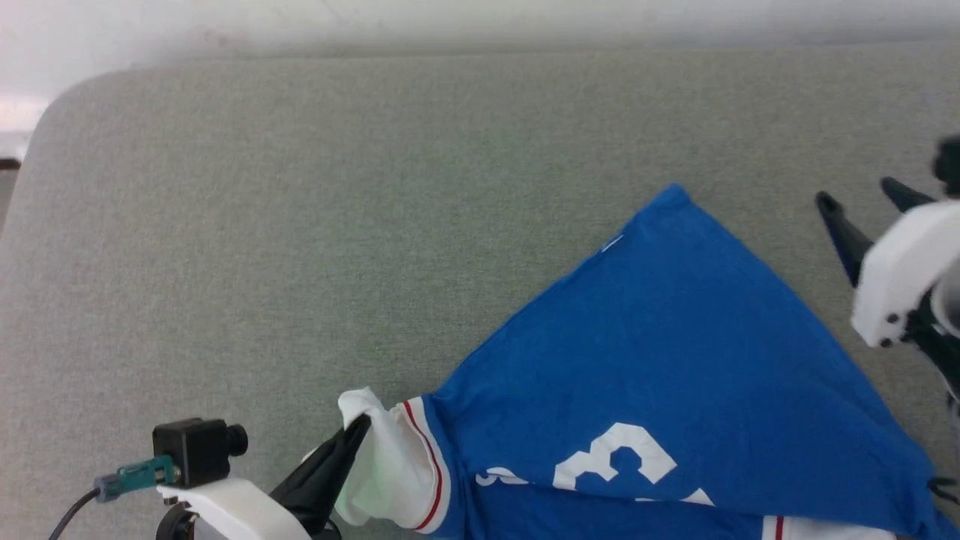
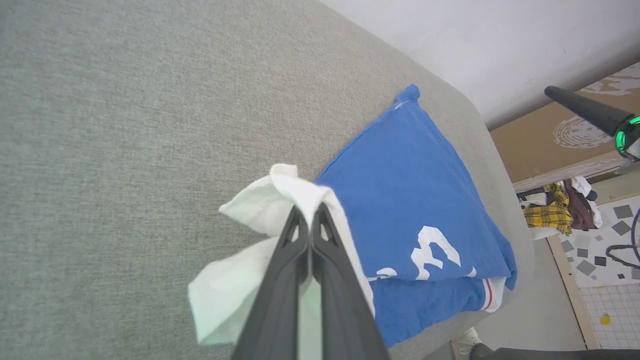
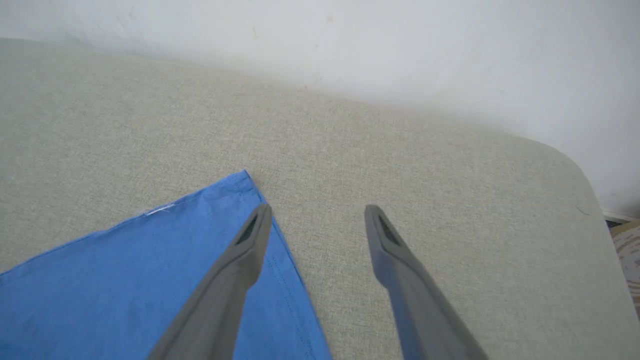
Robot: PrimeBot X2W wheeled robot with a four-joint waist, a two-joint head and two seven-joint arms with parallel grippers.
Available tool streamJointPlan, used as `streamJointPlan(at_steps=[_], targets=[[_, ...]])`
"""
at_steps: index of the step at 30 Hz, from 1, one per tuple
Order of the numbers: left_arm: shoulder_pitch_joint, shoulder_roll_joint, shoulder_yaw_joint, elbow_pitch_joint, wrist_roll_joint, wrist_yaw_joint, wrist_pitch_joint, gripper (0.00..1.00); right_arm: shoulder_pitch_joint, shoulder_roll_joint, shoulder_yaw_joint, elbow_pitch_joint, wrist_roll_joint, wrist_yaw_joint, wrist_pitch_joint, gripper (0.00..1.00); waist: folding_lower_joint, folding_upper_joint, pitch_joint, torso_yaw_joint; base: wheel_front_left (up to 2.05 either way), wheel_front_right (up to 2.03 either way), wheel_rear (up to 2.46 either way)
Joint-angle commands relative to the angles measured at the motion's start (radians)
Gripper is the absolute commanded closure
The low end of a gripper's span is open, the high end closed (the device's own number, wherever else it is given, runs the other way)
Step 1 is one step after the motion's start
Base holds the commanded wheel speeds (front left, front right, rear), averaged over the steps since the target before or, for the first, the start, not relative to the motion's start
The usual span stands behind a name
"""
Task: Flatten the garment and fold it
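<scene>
The bright blue garment (image 1: 660, 360) lies folded over on the grey-green cushioned surface (image 1: 300, 225), one corner pointing to the far side, a white "3" showing near the front. My left gripper (image 1: 358, 429) is shut on its white sleeve (image 1: 386, 465), which has a red stripe at its edge. In the left wrist view the left gripper (image 2: 309, 212) pinches the white sleeve (image 2: 235, 290) beside the blue garment (image 2: 410, 185). My right gripper (image 1: 862, 196) hangs open at the right, above the surface. In the right wrist view the right gripper (image 3: 317, 212) spreads over the edge of the blue garment (image 3: 150, 275), just short of its corner.
A pale wall (image 3: 350, 45) runs behind the cushioned surface (image 3: 450, 200). Past its right end in the left wrist view stand a cardboard panel (image 2: 565, 135), a heap of clothes (image 2: 560, 210) and a patterned floor (image 2: 600, 245). The left half of the surface lies bare.
</scene>
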Motion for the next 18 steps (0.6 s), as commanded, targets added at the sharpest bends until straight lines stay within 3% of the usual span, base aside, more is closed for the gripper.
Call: streamJointPlan(at_steps=[1,10,18], targets=[[-0.022,-0.003,-0.004,0.008,-0.002,-0.011,-0.003,1.00,-0.037,-0.010,0.033,0.045,-0.005,-0.001,0.014,0.00,-0.0002,-0.0001,0.052,0.049,0.00,0.00,0.00],[-0.086,-0.018,-0.030,0.048,-0.013,-0.044,-0.001,1.00,-0.235,-0.056,0.200,0.312,0.004,-0.001,0.073,0.00,-0.0002,-0.0001,0.146,0.143,0.00,0.00,0.00],[-0.141,-0.031,-0.053,0.086,-0.017,-0.079,-0.007,1.00,-0.294,-0.102,0.278,0.473,0.022,-0.001,0.088,0.00,-0.0002,-0.0001,0.203,0.198,0.00,0.00,0.00]])
